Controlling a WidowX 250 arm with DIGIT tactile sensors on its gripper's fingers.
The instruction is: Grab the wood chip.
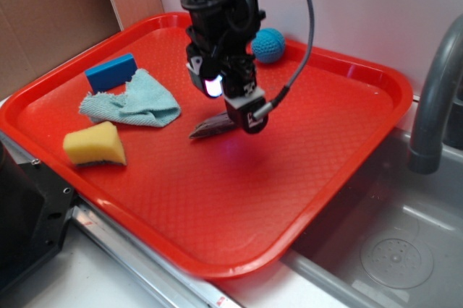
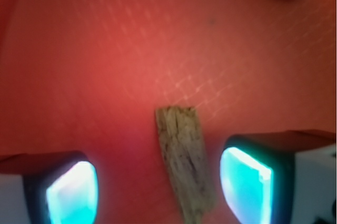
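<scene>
Wood chip point(image 2: 185, 162): flat on red tray point(image 1: 311, 170), between fingers point(image 2: 246, 181). End effector point(image 2: 158, 187): released, straddling, chip nearer right finger. Advise: centre, descend, clench across narrow width.

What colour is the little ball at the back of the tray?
Teal blue. The ball shows best in the exterior view, near the red tray's far rim.

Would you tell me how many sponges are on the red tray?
2: a yellow sponge near the tray's front-left edge, and a blue sponge behind the teal cloth.
</scene>
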